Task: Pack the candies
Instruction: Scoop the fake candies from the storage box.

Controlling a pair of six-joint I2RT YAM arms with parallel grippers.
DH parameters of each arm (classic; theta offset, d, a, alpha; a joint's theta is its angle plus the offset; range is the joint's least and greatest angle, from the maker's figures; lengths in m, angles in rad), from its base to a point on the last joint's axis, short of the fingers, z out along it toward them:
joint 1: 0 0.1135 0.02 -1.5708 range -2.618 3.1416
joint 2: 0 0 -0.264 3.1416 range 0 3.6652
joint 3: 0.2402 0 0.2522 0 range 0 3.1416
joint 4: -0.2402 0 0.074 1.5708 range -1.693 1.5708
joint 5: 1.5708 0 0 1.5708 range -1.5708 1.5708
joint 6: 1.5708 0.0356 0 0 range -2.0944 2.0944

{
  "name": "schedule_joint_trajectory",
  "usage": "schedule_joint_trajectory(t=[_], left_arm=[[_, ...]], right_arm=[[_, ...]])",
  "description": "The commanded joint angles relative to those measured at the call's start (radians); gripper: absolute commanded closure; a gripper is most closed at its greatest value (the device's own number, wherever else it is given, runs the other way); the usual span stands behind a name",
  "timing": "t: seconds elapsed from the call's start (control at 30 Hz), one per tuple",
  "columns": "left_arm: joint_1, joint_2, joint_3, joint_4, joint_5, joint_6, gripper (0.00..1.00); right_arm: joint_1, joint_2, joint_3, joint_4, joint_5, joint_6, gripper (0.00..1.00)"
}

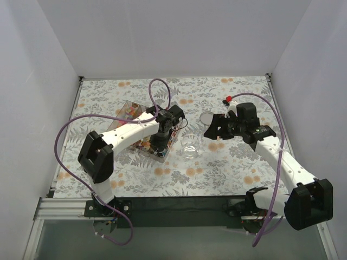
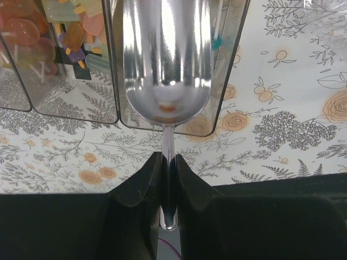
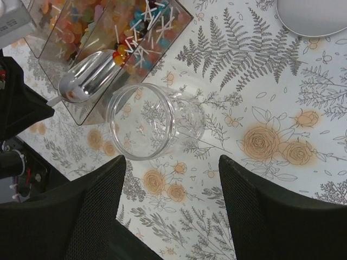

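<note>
My left gripper (image 2: 168, 168) is shut on the thin handle of the metal scoop (image 2: 167, 59). The scoop's bowl lies over the near end compartment of the clear divided box (image 1: 134, 123). A small orange spot sits at the back of the bowl; I cannot tell whether it is a candy or a reflection. The candies (image 3: 135, 27) fill the box's other compartments and also show in the left wrist view (image 2: 70, 32). A clear jar (image 3: 149, 122) stands open and empty beside the box (image 1: 191, 146). My right gripper (image 3: 173, 179) is open and empty, just right of the jar (image 1: 213, 131).
The jar's round lid (image 1: 206, 117) lies flat on the flower-print tablecloth behind the jar; it also shows in the right wrist view (image 3: 312, 16). White walls close the table on three sides. Purple cables loop above both arms.
</note>
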Motion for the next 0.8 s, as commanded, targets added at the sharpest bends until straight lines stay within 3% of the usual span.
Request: schedule_joint_trajectory(t=[0.0,0.4,0.63,0.77], left_arm=[[0.009,-0.044,-0.040,0.079,0.000,0.003,1.00],[0.029,-0.067,-0.095,0.133,0.035,0.029,1.00],[0.040,-0.052,-0.070,0.117,0.044,0.031,1.00],[0.040,-0.047,-0.064,0.113,0.053,0.031,1.00]], right_arm=[[0.003,0.043,0.036,0.105,-0.032,-0.058,0.25],[0.010,0.418,0.307,0.240,-0.162,-0.164,0.25],[0.052,0.638,0.462,0.294,-0.239,-0.184,0.36],[0.077,0.769,0.548,0.303,-0.286,-0.191,0.37]])
